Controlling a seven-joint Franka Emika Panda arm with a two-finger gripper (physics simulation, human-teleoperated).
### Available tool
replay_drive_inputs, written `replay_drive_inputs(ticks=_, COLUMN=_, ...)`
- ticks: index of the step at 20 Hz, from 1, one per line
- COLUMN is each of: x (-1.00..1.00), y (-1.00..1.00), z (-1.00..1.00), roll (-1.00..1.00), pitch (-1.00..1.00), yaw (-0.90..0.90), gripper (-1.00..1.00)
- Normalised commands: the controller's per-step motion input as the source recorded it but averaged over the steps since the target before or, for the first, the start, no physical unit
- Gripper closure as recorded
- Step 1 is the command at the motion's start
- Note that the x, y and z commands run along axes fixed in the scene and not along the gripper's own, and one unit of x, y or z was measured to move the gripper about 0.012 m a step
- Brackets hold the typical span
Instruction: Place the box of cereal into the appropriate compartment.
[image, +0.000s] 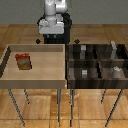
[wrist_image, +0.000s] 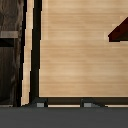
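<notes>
I see the box of cereal (image: 23, 61) standing in the light tray (image: 35, 80) toward the exterior view's left, well apart from my raised hand (image: 52, 36), whose fingers (wrist_image: 40, 104) look spread, gripping nothing.

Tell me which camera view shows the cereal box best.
The exterior view. There the whole cereal box shows, standing in the light wooden tray at that view's left, red-orange with a paler patch. The wrist view catches only a dark red corner at the picture's edge.
</notes>
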Motion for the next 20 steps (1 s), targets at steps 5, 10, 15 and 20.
replay_drive_inputs(ticks=5, x=0.00, y=0.00, z=0.00, roll=0.00, pitch=0.00, yaw=0.00, gripper=-1.00)
replay_drive_inputs(ticks=10, x=0.00, y=-0.40, z=0.00, roll=0.00, pitch=0.00, yaw=0.00, gripper=-1.00)
replay_drive_inputs(ticks=15, x=0.00, y=-1.00, z=0.00, roll=0.00, pitch=0.00, yaw=0.00, gripper=-1.00)
replay_drive_inputs(ticks=20, x=0.00, y=-1.00, z=0.00, roll=0.00, pitch=0.00, yaw=0.00, gripper=-1.00)
